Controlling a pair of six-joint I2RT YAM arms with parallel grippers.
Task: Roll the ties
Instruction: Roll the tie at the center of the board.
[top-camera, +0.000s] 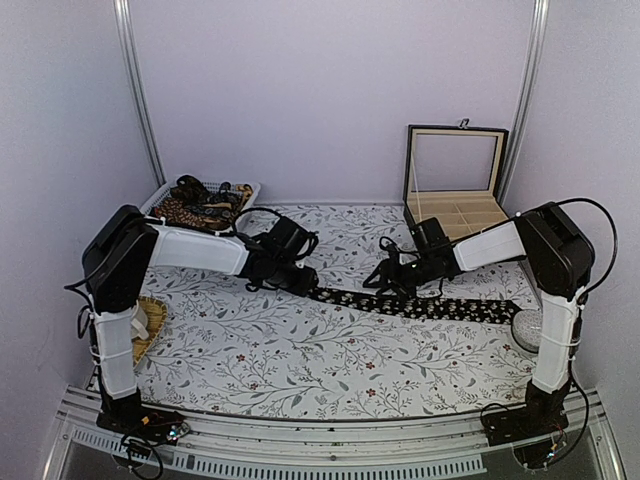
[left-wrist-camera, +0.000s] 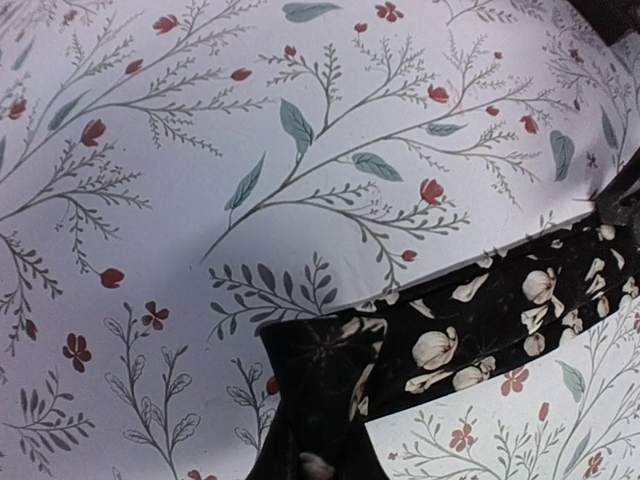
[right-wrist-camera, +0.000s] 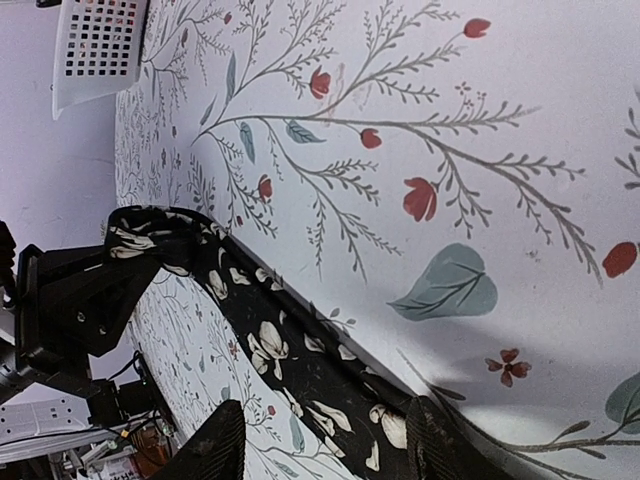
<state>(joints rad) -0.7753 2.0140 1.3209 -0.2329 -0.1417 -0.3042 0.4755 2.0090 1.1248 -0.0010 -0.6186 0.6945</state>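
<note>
Left gripper (top-camera: 300, 282) is shut tight on the left end of the black tie (top-camera: 430, 305). My left wrist view shows that end turned over on itself in a first small fold. From there the tie runs flat across the table (top-camera: 300, 350), out to the right and slightly nearer, and ends close to my right arm's upright.

My right gripper (right-wrist-camera: 325, 440) hangs low over the middle of the strip with its jaws partly apart. One finger stands on each side of the fabric and it has hold of nothing. The finger on the far side looks to be at the tie's edge, but I cannot tell whether it touches.

I judge this to be the very start of the roll: the core is pinched and nearly the whole length is unrolled. Next, my left wrist should turn the pinched end over toward the right. My right hand should press or steady the strip just beyond it, so the turns stack straight and do not skew.

The other ties (top-camera: 195, 208) wait in the white basket (top-camera: 252, 190) at the far left. The wooden box (top-camera: 460, 215) stands open at the far right.
</note>
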